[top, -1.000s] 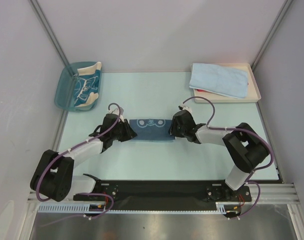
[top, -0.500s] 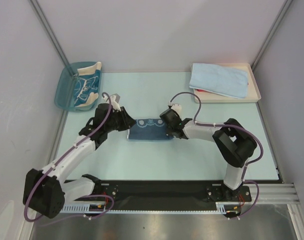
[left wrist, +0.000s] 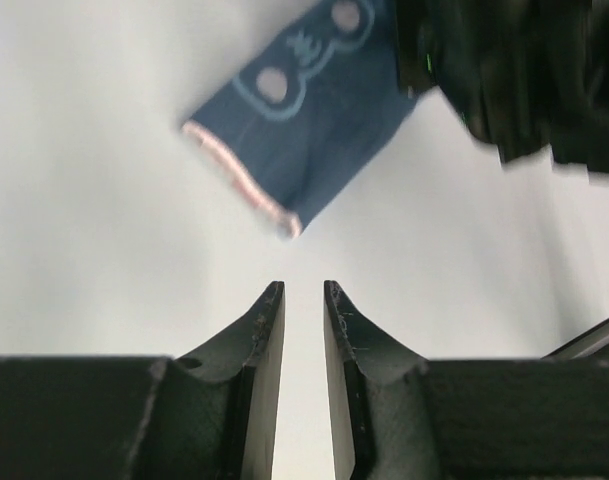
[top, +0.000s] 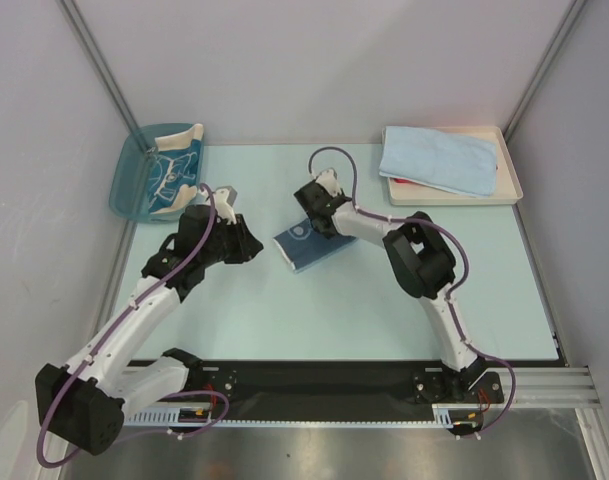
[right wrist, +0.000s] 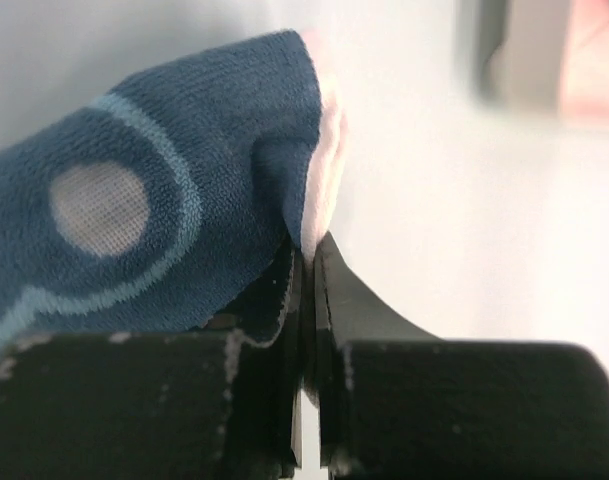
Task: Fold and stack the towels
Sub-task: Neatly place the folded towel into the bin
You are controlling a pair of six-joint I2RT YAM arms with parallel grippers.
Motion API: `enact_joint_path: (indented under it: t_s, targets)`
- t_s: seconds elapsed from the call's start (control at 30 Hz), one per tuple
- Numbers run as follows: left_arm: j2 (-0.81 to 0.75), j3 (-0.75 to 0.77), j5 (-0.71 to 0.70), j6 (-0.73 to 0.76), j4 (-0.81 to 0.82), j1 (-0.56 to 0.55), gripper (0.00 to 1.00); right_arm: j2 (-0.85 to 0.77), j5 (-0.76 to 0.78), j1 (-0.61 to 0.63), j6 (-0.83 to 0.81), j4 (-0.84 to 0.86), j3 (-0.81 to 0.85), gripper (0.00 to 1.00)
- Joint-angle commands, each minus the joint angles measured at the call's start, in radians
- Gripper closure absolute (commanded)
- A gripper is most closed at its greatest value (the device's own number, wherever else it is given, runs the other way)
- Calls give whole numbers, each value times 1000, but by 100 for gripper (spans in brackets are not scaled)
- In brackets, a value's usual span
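at the upper left of the top view, the beige-edged blue patterned towel [top: 174, 175] is being kept crumpled in the blue bin [top: 124, 190], not yet folded

in the left middle, the left gripper [top: 252, 246] is being held just clear of the dark-blue towel [top: 309, 243]; in the left wrist view its jaws are being kept at a narrow gap with nothing between them, and the cloth is being seen ahead in the upper middle of that frame

a second ago this towel was being held at both ends, stretched level across the centre of the table; now its left end is being left free, and the folded cloth is being swung to a slant, its upper end being lifted toward the top centre

that upper end is being pinched by the right gripper [top: 314, 212]; in the right wrist view the jaws are being pressed tight on the pale-backed edge

at the upper right, the light-blue towel [top: 439, 160] is being kept folded on the cream tray [top: 511, 185], with a sliver of the red towel [top: 404, 181] being shown under its lower left edge

the folding of the dark-blue piece is being judged as done, and a one-armed carry to the tray stack is being judged as the step in hand, with the bin towel being left for later
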Motion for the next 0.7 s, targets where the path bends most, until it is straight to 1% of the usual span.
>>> enact_joint_path:
  t_s: [0.0, 0.03, 0.1, 0.13, 0.2, 0.27, 0.37, 0.43, 0.5, 0.67]
  targets:
    - [-39, 55, -6, 69, -61, -5, 73, 110, 148, -74, -195, -29, 187, 100]
    - [-40, 59, -16, 77, -73, -5, 73, 134, 149, -86, -227, -24, 268, 100]
    - [-40, 62, -21, 100, -87, -4, 73, 214, 149, -126, -289, -29, 364, 100]
    - [-40, 62, -25, 104, -89, -4, 73, 239, 149, -139, -307, -41, 457, 100]
    - [-29, 53, -21, 112, -84, -4, 73, 309, 171, -163, -376, -33, 533, 100]
    - [-20, 46, -16, 121, -80, -4, 74, 340, 198, -171, -433, -12, 622, 100]
    - [3, 41, -6, 130, -74, -4, 74, 366, 214, -188, -531, 32, 700, 100]
    - [7, 38, 7, 132, -69, -4, 75, 368, 235, -201, -600, 75, 722, 100]
    - [9, 32, 27, 131, -61, -4, 75, 354, 238, -208, -623, 94, 748, 100]
    - [18, 27, 51, 134, -60, -4, 75, 287, 249, -211, -716, 152, 740, 100]
